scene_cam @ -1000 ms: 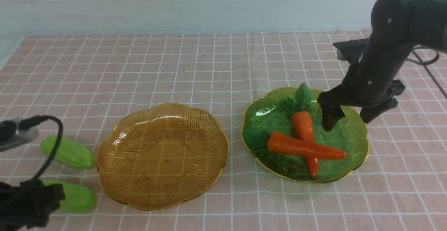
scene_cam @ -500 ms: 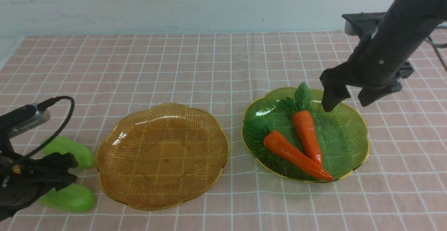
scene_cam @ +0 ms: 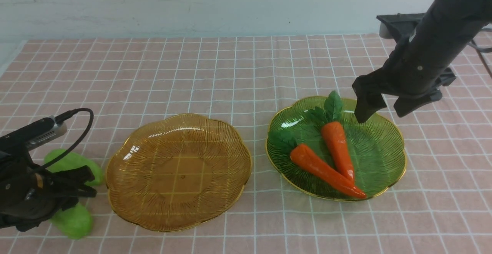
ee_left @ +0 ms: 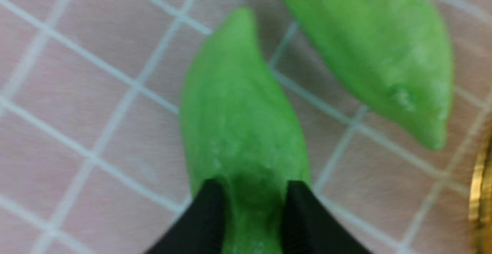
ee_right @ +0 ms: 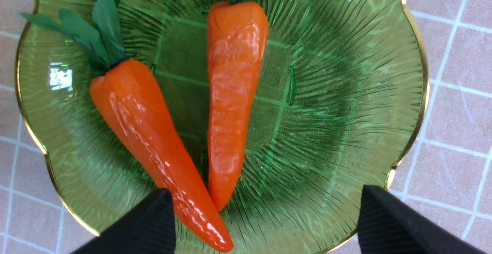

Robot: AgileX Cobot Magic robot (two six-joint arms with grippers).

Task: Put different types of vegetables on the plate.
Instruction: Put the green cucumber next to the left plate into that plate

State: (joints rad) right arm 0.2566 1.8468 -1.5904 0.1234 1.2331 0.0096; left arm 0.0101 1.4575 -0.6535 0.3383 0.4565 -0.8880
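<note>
So we've got two scalloped plates out. The green glass plate with a gold rim, over on the right, has both orange toy carrots in it: one lies with its leafy dark green top toward the far side, the other slants beside it, its leafy top toward the left rim and its tip close to the near rim. The amber ribbed glass plate with a gold rim, left of centre, is bare inside.

Both of our stubby light-green toy gourds are on the table at the far left, just left of the amber plate. The nearer gourd is between the fingers of our black left gripper, which are still about half open and closing around it, so we'd call that one not gripped yet. The farther gourd lies just beyond, partly behind that gripper.

Our black right gripper is open with nothing in it, hovering over the far right part of the green plate.

Everything sits on a pinkish-beige tablecloth with a pale grid, a bit wrinkled, and behind it is a plain pale blue-grey wall.
</note>
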